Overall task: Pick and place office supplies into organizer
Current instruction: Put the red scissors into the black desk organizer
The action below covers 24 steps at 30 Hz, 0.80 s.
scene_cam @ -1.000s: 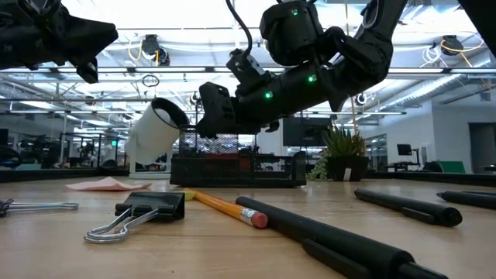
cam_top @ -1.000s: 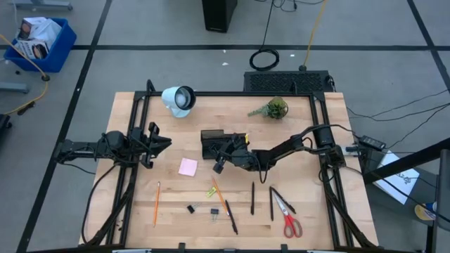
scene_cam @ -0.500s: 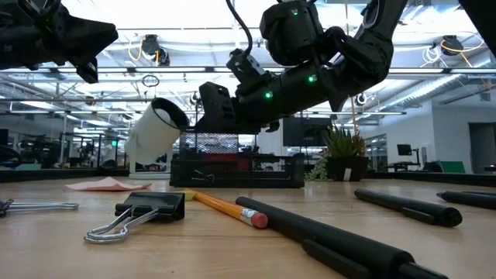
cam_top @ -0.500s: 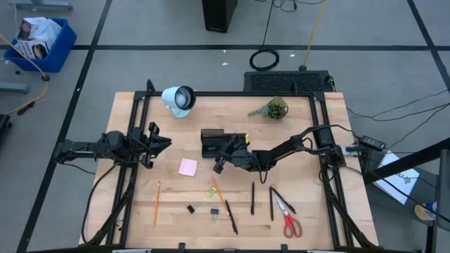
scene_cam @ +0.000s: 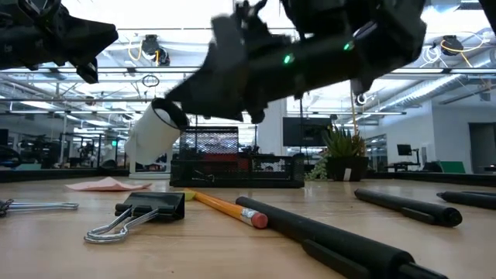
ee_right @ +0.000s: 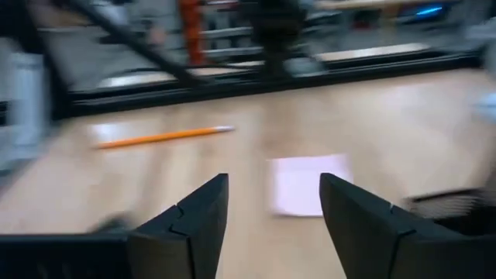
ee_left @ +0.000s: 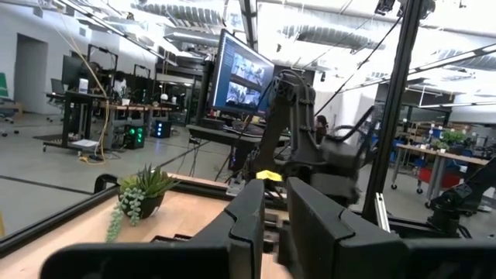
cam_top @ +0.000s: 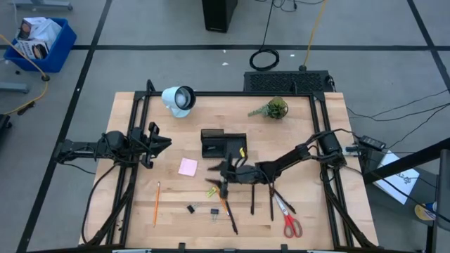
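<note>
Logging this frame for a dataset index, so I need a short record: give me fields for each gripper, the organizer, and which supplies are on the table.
right gripper: open, empty, above the table in front of the organizer, over the orange pencil
left gripper: nearly shut, empty, waiting at the table's left side
organizer: black tray at the table's middle
sticky-note pad: pink, left of the organizer's front
scissors: red-handled, front right
loose supplies: second pencil front left, black pens, binder clips
</note>
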Each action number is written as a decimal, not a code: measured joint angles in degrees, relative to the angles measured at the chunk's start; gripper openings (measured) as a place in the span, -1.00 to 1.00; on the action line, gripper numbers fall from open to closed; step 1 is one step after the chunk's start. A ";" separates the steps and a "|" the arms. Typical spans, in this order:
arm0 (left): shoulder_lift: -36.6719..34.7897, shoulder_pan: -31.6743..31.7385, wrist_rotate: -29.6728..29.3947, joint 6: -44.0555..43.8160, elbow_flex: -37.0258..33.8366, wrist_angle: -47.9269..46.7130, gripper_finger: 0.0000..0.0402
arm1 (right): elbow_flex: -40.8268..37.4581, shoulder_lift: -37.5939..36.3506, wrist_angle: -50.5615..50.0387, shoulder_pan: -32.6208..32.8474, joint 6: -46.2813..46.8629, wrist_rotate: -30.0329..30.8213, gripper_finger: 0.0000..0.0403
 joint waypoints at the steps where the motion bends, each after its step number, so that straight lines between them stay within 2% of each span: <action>1: 0.01 0.00 0.00 -0.02 0.00 -0.03 -0.69 | 0.00 -0.64 -0.79 0.63 0.68 -1.71 -0.04; 7: 0.00 0.00 0.00 -0.19 0.00 -0.30 -0.69 | 0.00 -5.75 -12.15 6.08 6.01 -2.86 -0.05; 13: 0.02 0.00 -0.01 0.00 0.00 -0.39 -0.69 | 0.00 -8.77 -18.26 12.50 5.10 6.00 -0.08; 16: 0.01 0.00 -0.02 0.00 0.00 -0.60 -0.69 | 0.00 -9.44 -20.75 14.88 5.65 7.69 -0.08; 19: 0.02 0.00 -0.02 -0.20 0.00 -0.96 -0.69 | 0.00 -10.63 -23.47 16.94 9.44 7.71 -0.09; 24: 0.02 0.00 -0.02 -0.12 0.00 -1.22 -0.69 | 0.04 -13.17 -31.01 21.10 21.49 7.67 -0.15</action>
